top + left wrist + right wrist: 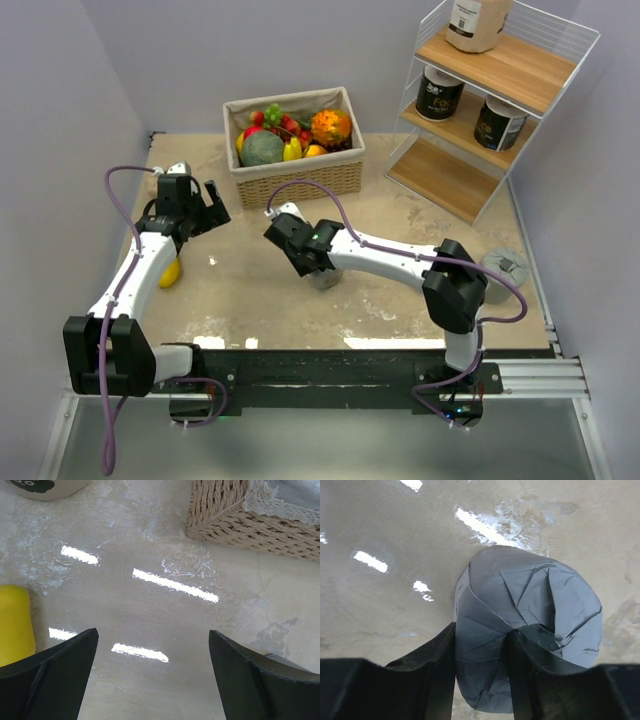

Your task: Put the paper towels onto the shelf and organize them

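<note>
My right gripper (pixel 318 262) is down at the table's middle, shut on a grey paper towel roll (pixel 530 595). One finger presses the roll's outer wall and the other sits in its crumpled top hollow. A second grey roll (pixel 505 268) lies on the table at the right. On the white wire shelf (pixel 560 45), a tan roll (pixel 478 22) stands on the top board and two black rolls (pixel 439 93) (pixel 500 123) on the middle board. My left gripper (pixel 153 631) hangs open over bare table at the left, holding nothing.
A wicker basket (pixel 340 175) of fruit stands at the back centre, its corner (pixel 235 515) near the left gripper. A yellow fruit (pixel 15 625) lies beside the left arm. A pale round object with dark print (pixel 47 487) sits at the far left.
</note>
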Available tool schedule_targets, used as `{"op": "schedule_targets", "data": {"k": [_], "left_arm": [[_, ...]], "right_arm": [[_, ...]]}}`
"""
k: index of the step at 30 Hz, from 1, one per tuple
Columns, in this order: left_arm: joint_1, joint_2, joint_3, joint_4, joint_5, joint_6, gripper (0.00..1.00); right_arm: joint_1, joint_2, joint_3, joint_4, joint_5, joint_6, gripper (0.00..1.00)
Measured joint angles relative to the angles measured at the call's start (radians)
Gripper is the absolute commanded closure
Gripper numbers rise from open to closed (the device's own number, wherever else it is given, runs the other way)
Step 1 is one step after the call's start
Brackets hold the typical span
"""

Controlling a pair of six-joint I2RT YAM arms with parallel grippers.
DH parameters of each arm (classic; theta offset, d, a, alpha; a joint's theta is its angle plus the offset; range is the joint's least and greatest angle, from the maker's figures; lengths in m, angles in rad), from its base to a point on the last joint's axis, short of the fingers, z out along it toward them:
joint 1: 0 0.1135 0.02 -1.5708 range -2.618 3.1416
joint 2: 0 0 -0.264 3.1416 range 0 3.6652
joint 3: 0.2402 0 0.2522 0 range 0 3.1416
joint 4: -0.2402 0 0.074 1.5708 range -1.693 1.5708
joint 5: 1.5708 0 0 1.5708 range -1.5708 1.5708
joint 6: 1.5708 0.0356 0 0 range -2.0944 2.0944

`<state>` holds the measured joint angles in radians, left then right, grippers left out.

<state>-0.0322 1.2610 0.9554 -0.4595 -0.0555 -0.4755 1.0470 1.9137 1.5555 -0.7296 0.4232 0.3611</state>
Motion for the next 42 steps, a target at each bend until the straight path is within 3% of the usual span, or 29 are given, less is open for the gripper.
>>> {"op": "schedule_targets", "data": {"k": [7, 11, 18, 25, 32, 42], "left_arm": [[0.0, 0.0, 0.0, 0.001, 0.015, -0.005, 0.03], [0.0, 0.0, 0.0, 0.002, 0.023, -0.005, 0.03], [0.0, -0.006, -0.003, 0.005, 0.032, -0.008, 0.03], [0.0, -0.015, -0.005, 0.009, 0.036, -0.012, 0.03], [-0.002, -0.024, -0.005, 0.01, 0.036, -0.013, 0.03], [-0.016, -0.03, -0.005, 0.011, 0.035, -0.013, 0.03]], "right_arm": [[-0.02, -0.057, -0.039, 0.027, 0.151, -0.19, 0.64], [-0.111, -0.15, -0.088, 0.078, 0.188, -0.34, 0.64], [-0.386, -0.359, -0.386, 0.463, 0.191, -0.745, 0.66], [-0.61, -0.229, -0.357, 0.669, 0.098, -0.962, 0.66], [-0.671, -0.119, -0.314, 0.732, 0.0, -1.083, 0.65], [-0.743, -0.093, -0.304, 0.859, -0.112, -1.201, 0.61]]}}
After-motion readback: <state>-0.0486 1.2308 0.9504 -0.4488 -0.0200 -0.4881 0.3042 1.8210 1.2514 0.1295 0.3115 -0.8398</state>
